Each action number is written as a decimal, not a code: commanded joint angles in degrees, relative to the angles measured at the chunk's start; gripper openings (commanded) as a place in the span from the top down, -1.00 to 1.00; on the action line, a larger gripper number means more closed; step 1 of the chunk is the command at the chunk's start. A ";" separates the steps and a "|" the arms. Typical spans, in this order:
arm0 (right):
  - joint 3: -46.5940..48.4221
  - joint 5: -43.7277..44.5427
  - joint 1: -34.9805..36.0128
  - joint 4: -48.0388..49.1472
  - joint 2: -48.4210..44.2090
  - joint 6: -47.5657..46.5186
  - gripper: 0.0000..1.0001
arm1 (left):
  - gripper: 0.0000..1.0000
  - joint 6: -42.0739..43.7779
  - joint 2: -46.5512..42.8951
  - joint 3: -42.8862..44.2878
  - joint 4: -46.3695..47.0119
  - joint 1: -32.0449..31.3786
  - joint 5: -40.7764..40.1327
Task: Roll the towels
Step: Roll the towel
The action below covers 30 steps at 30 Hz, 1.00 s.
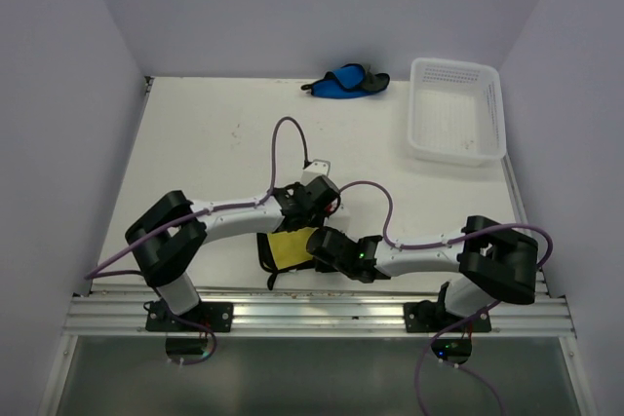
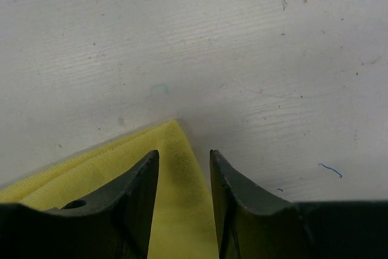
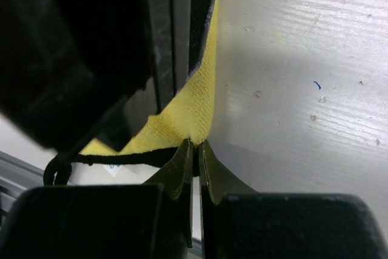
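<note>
The yellow towel [image 1: 286,247] lies folded near the table's front edge, between both grippers, its dark edging and loop [image 3: 56,171] at the near side. My left gripper [image 2: 183,153] stands open over the towel's far corner [image 2: 174,134], with yellow cloth showing between its jaws. My right gripper [image 3: 195,142] is shut on the towel's near right edge [image 3: 188,113], pinching a small fold. In the top view the left gripper [image 1: 304,209] and right gripper [image 1: 317,241] sit close together over the cloth. The blue towel [image 1: 346,81] lies bunched at the table's far edge.
A white perforated basket [image 1: 421,143] stands at the back right. The metal rail [image 1: 312,314] runs along the near edge just below the yellow towel. Purple cables [image 1: 283,138] loop above both arms.
</note>
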 commanded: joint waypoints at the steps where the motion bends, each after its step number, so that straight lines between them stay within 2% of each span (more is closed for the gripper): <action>1: -1.05 0.66 0.25 -0.68 1.07 0.83 1.00 | 0.14 -2.18 -2.42 1.20 -1.63 -1.00 -3.82; 10: -1.85 0.66 0.25 -0.15 0.72 0.92 1.00 | 0.17 -2.27 2.14 1.11 -1.11 -1.71 -4.18; 17: -2.29 0.66 0.34 0.20 0.81 0.92 1.00 | 0.28 -1.65 5.93 4.19 -2.69 -1.71 -5.85; 21: -2.02 0.66 0.25 -0.06 0.72 0.66 1.00 | 0.60 -2.62 6.72 3.75 -2.25 -1.62 -5.24; 26: -1.50 1.80 0.69 -1.29 0.63 0.48 1.00 | 0.86 -3.76 6.81 2.52 -1.46 -1.27 -4.62; 27: -1.41 2.06 0.78 -1.46 0.46 0.48 1.00 | 0.98 -3.85 6.46 2.26 -1.11 -1.10 -4.36; 30: -1.41 2.86 0.96 -1.73 -0.07 0.31 1.00 | 1.00 -4.64 5.06 1.03 0.21 -0.48 -3.83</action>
